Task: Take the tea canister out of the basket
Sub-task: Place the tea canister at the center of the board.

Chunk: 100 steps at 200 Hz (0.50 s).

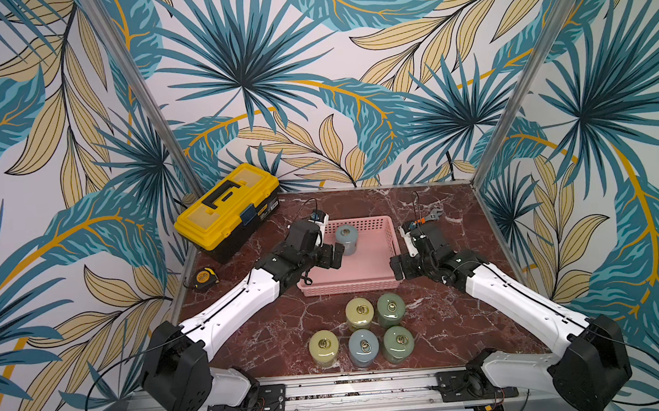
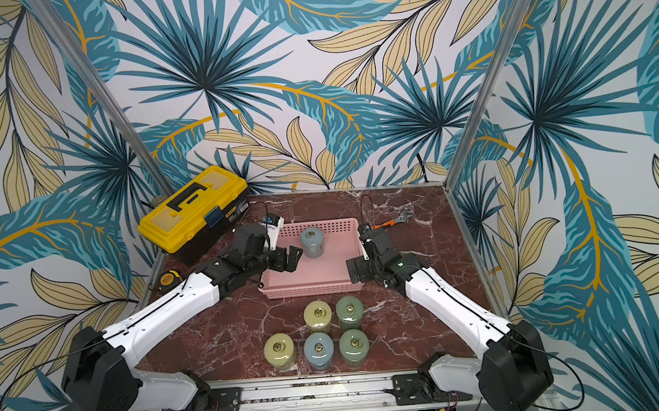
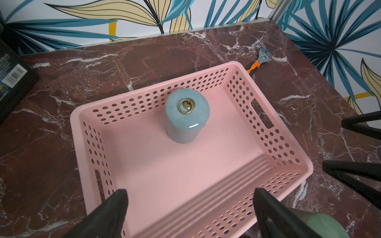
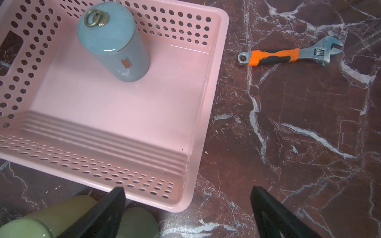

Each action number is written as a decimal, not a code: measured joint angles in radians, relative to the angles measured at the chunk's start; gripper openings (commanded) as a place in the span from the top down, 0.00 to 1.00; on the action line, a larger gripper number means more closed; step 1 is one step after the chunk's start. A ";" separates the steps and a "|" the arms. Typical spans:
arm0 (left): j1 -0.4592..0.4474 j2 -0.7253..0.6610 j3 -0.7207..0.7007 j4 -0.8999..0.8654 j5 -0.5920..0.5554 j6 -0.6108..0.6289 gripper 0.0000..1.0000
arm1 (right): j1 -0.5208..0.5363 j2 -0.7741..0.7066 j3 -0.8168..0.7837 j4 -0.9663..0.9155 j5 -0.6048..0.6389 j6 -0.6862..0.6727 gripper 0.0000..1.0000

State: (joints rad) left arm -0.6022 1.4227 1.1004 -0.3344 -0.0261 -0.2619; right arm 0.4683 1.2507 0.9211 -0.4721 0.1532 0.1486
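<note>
Inside the basket (image 1: 349,288), at 11 o'clock, stands the tea canister (image 1: 347,239). Fingers of left gripper (image 1: 337,255) and right gripper (image 1: 397,267) are wide, empty.

Blue canister (image 1: 347,239) stands upright at the basket's (image 1: 349,288) far end. Left gripper (image 1: 338,256) hovers just beside it, jaws wide. Right gripper (image 1: 397,267) hangs at the basket's right rim, jaws spread. Five spare canisters (image 1: 363,347) stand in front.

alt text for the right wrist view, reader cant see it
A blue-grey tea canister with a brass ring on its lid stands upright inside a pink perforated basket on a dark red marble table. An orange-handled wrench lies on the table outside the basket; the right tool is open, holding nothing.
</note>
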 measured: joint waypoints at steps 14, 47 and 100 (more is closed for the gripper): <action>-0.005 0.043 0.054 -0.039 -0.005 0.000 0.00 | -0.003 -0.006 -0.025 0.028 -0.005 -0.001 0.01; -0.008 0.138 0.175 -0.132 -0.035 0.000 0.00 | -0.004 -0.055 -0.085 0.075 -0.001 -0.001 0.01; -0.014 0.299 0.363 -0.253 -0.070 -0.006 0.00 | -0.007 -0.116 -0.132 0.128 0.024 0.000 0.01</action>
State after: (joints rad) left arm -0.6159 1.7214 1.4631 -0.5873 -0.0963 -0.2676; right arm 0.4614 1.1351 0.7891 -0.3443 0.1768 0.1482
